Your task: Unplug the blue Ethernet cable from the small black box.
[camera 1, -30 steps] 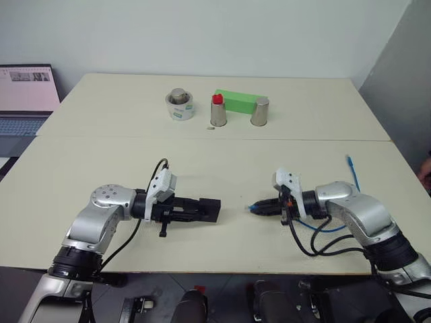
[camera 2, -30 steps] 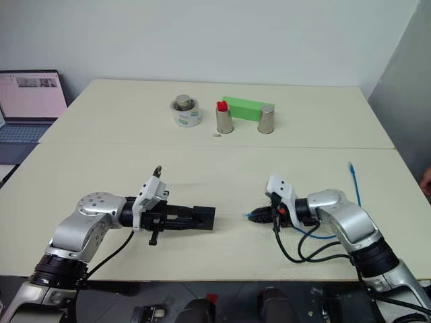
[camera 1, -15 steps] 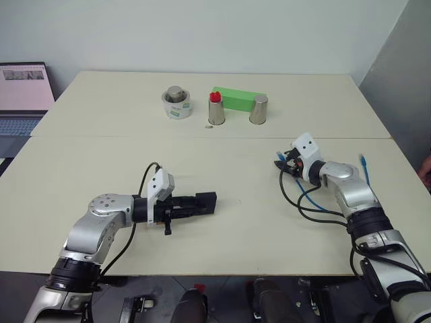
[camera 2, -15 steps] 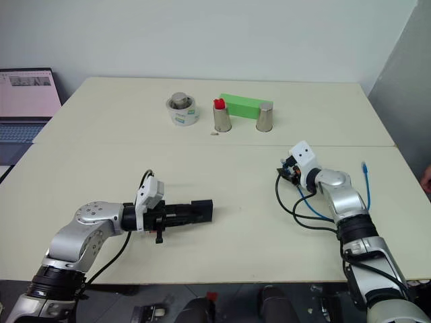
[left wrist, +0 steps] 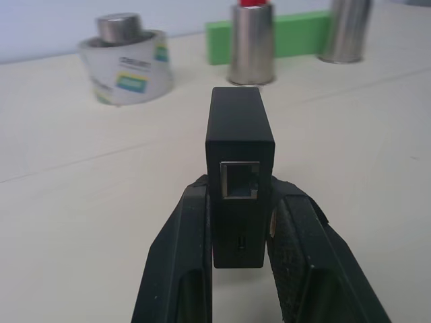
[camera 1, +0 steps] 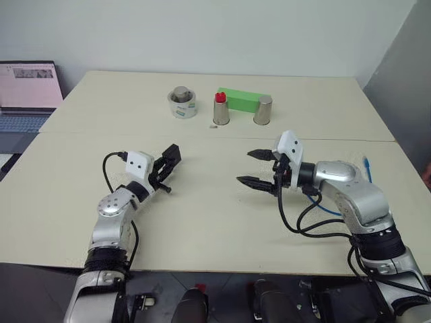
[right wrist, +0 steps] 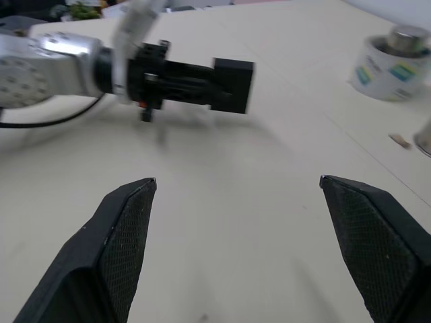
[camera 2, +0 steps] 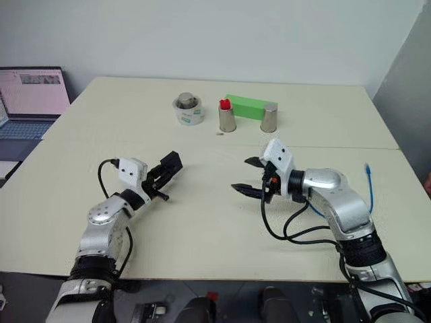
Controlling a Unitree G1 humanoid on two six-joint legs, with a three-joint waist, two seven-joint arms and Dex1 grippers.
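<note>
My left gripper (camera 1: 166, 167) is shut on the small black box (camera 1: 172, 155), held just above the table at left of centre and pointing away from me. In the left wrist view the black box (left wrist: 239, 134) sits between both fingers (left wrist: 192, 269), and its port faces the camera with nothing in it. My right gripper (camera 1: 245, 167) hangs open and empty over the middle of the table, pointing left toward the box (right wrist: 232, 84). The blue Ethernet cable (camera 1: 368, 166) lies loose on the table at the right, behind my right arm and partly hidden by it.
At the back of the table stand a tape roll (camera 1: 182, 106) with a metal weight on it, two metal cups (camera 1: 221, 113) (camera 1: 263, 110), one with a red cap, and a green block (camera 1: 241, 99). A laptop (camera 1: 27, 94) sits at the far left.
My right gripper has opened, let go of the blue plug and swung back toward the centre. The left arm has turned the box from pointing right to pointing away.
</note>
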